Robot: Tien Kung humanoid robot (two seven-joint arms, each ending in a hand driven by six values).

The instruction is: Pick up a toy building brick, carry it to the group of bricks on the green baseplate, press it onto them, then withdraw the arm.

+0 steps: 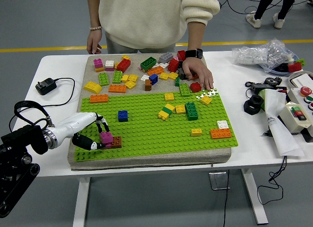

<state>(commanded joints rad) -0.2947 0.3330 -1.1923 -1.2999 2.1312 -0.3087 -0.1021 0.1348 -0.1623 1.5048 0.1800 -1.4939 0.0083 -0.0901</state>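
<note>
Left hand (pixel 93 134): white fingers curled round the magenta brick (pixel 105 138), thumb low on its left side, other fingers at its far side; the grip from the side leaves no finger on top for a downward push.
Magenta brick: at the near-left corner of the baseplate (pixel 146 134), touching the brown brick (pixel 116 142) on its right; whether it is seated on the studs I cannot tell.
Step, my guess: pressing on; release and arm withdrawal not yet done.
Right hand: out of view.
Person's hand (pixel 198 73): resting on the loose brick pile (pixel 146 70) on the far strip of the mat, likely sorting or steadying.
Blue brick (pixel 122 116): alone, well apart from the grasp.
</note>
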